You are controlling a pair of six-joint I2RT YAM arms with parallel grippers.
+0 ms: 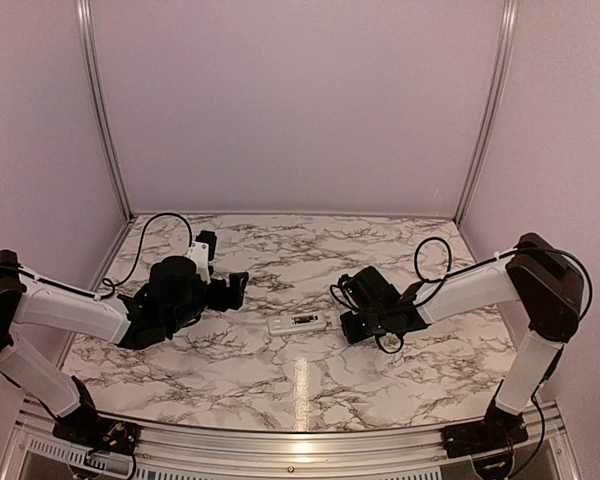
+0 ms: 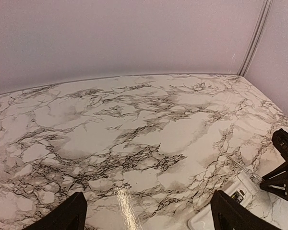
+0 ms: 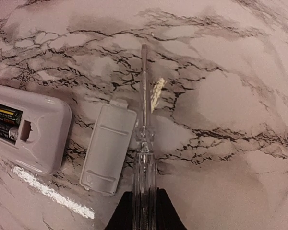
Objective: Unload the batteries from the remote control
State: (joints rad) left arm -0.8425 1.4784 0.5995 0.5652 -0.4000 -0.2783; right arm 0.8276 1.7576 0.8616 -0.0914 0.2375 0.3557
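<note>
The marbled surface [image 1: 230, 372] is carrying everything, with both arms reaching in from the sides. The left hand [image 2: 148, 203] is hanging wide open and empty just beside the remote control [image 1: 300, 323], which is lying back-up near the middle of the surface, between the two hands. The right hand [image 3: 144, 195] is looking closed on the clear handle of a thin rod [image 3: 144, 96], its shaft pointing away across the surface. The remote is probably light, stiff and smooth, so it is likely to skate on this glossy top. Pinching it across its long edges, away from the open recess, seems the safest way to steady it. A small white cover [image 3: 108, 149] is lying flat just beside the remote's end, between it and the rod, crowding any approach from that side. The batteries [image 3: 4, 122] are sitting side by side in the recess. They are likely hard, slick and quick to roll, so prising one end up with the rod tip before gripping across the middle looks wise. With the right hand occupied, only the left is free to hold anything.
</note>
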